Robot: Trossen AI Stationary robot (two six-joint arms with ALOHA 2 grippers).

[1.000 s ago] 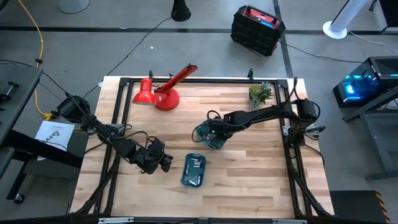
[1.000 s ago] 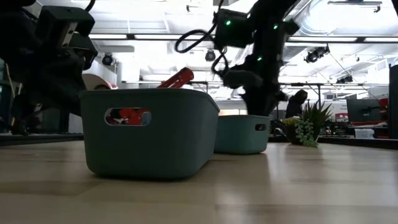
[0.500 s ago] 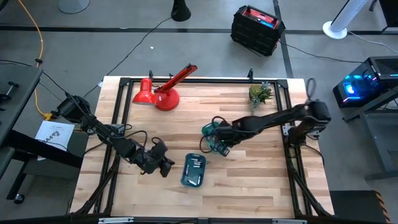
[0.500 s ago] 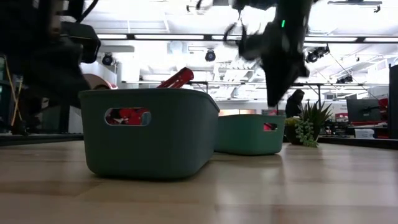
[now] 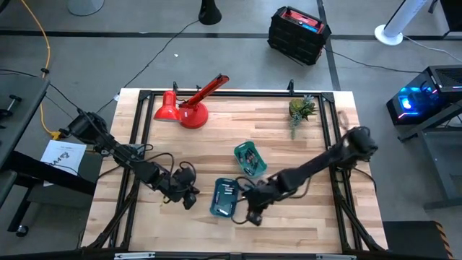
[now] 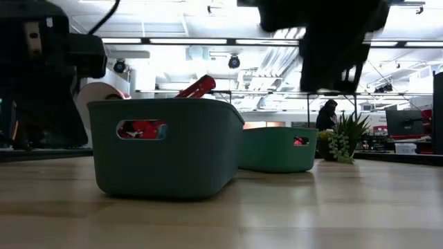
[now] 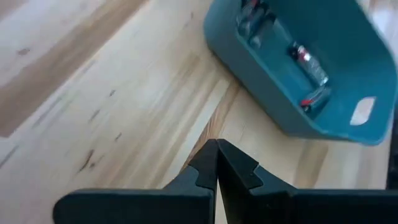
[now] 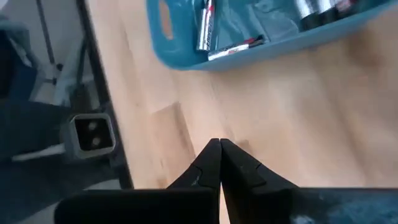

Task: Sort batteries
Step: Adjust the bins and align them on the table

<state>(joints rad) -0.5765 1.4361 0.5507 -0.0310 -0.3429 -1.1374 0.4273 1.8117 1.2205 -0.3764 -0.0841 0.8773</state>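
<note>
Two teal trays on the wooden table [image 5: 303, 155]. Near tray [image 5: 225, 198] flanked by both grippers: left gripper [image 5: 189, 198] just beside its one long side, right gripper [image 5: 253, 215] just off the opposite front corner. Far tray [image 5: 250, 159] beyond the right gripper, toward the table's middle, well apart from the left gripper.

Left gripper [image 7: 216, 163]: fingers pressed together tip to tip, nothing between them, poised over bare wood. Ahead of those tips, the near tray [image 7: 292, 81] with batteries [image 7: 311, 67] lying loose on its floor, several slim cylinders with silvery ends, some with a red band.

Right gripper [image 8: 219, 162]: fingers likewise closed against each other, empty, above the bare tabletop near the table's edge. Ahead of the tips, the same near tray [image 8: 261, 31], batteries [image 8: 205, 28] lying flat inside along its wall.

From table height: near tray [image 6: 166, 145] large in front, far tray [image 6: 277, 149] behind it and partly hidden by it; dark arm bodies above, gripper tips not visible there.

Farther from both grippers, at the table's back edge: a red desk lamp [image 5: 189, 105] standing upright, and a small potted plant [image 5: 302, 108] in the back corner on the right arm's side.

Contents of the far tray: several slim batteries.
</note>
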